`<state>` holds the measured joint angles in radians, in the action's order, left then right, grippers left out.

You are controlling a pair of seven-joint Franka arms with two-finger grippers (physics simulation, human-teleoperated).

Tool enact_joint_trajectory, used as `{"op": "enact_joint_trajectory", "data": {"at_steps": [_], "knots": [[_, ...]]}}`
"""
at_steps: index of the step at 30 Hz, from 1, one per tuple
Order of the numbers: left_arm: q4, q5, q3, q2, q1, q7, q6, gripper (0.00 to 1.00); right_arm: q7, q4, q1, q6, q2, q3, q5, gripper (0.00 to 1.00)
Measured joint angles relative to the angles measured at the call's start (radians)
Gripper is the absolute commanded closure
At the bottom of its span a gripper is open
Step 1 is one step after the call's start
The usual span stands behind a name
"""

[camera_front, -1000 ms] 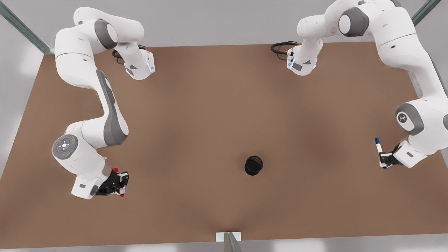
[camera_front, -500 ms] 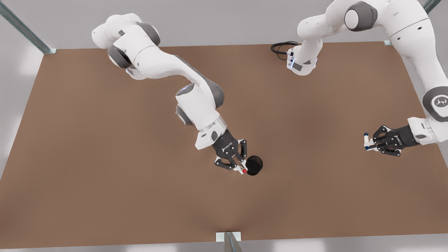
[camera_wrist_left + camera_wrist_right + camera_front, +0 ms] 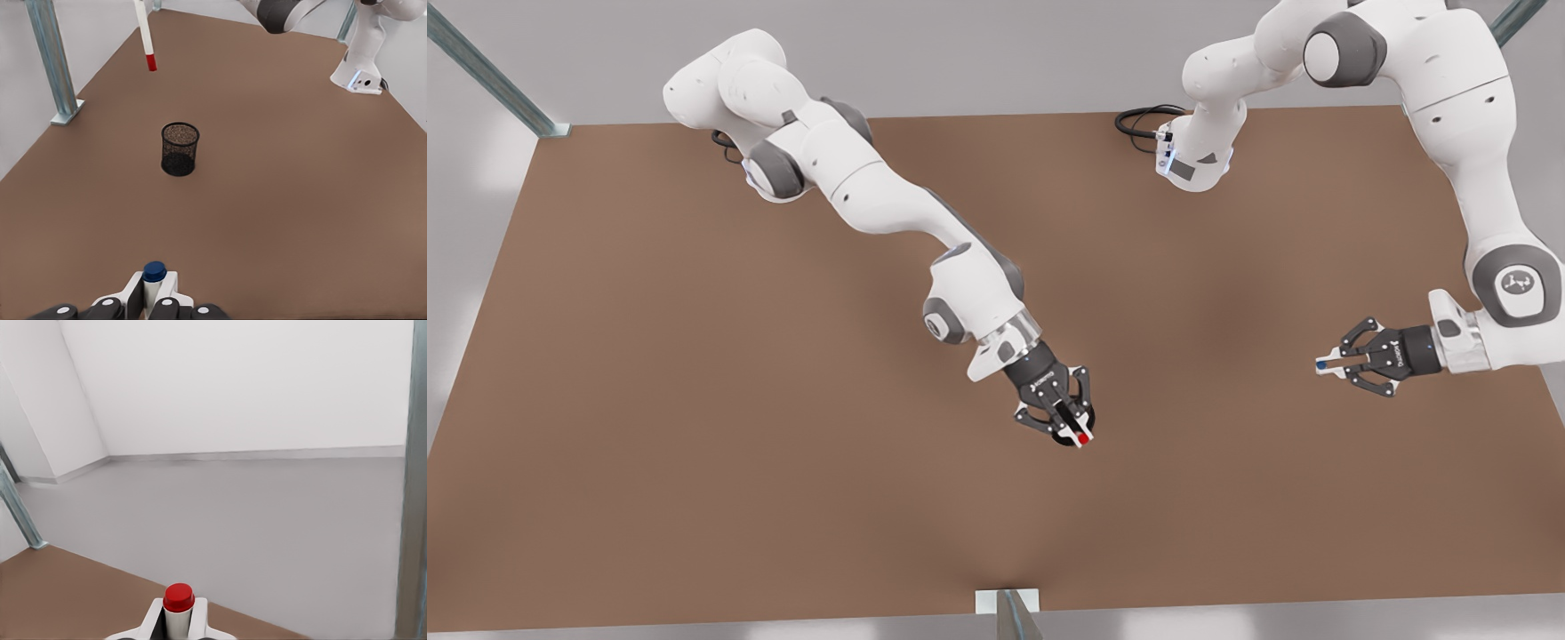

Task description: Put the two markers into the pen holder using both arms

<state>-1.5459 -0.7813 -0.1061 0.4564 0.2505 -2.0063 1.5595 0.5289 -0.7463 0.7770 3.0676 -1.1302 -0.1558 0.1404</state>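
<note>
The right gripper [image 3: 1074, 433] is in the lower middle of the front view, directly above the holder [image 3: 1064, 437], so that only a thin dark edge of the cup shows under the fingers. Its fingers are closed on the red marker [image 3: 1083, 437], which stands nearly upright; from above we see mostly its red end. In the right wrist view the red marker [image 3: 178, 608] rises between the two white pads [image 3: 152, 617] at the bottom middle of the frame, with the brown table edge and the grey floor behind it.

The left gripper [image 3: 1332, 364] is at the right side of the front view, well apart from the holder, over the bare brown table [image 3: 694, 400]. Its fingers are closed on the blue marker [image 3: 1320, 364] (only the blue tip and a little white barrel are visible there). In the left wrist view the blue marker [image 3: 154, 277] stands between the pads [image 3: 134, 293] at the bottom of the frame, the holder [image 3: 180, 149] stands upright on the table [image 3: 300, 200] in the middle left, and the red marker [image 3: 145, 37] hangs down in the upper left, its red tip above the cup and not yet inside it.

A black cable [image 3: 1143, 120] lies at the table's far edge.
</note>
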Motion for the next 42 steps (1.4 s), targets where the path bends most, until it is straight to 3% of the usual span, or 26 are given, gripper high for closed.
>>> {"op": "enact_joint_trajectory", "data": {"at_steps": [6,13,42], "knots": [[-0.019,0.001,-0.001,-0.002,0.012,-0.138,-0.002,0.79,0.085,0.000,0.031,0.036,-0.046,-0.040,0.000,0.73],[-0.038,0.002,-0.002,-0.010,0.013,-0.251,-0.006,0.79,0.152,0.002,0.078,0.014,-0.083,-0.145,0.000,0.72],[-0.132,0.005,-0.003,-0.024,0.020,-0.445,0.013,0.79,0.148,0.005,0.117,-0.260,-0.062,-0.155,0.002,0.71]]}}
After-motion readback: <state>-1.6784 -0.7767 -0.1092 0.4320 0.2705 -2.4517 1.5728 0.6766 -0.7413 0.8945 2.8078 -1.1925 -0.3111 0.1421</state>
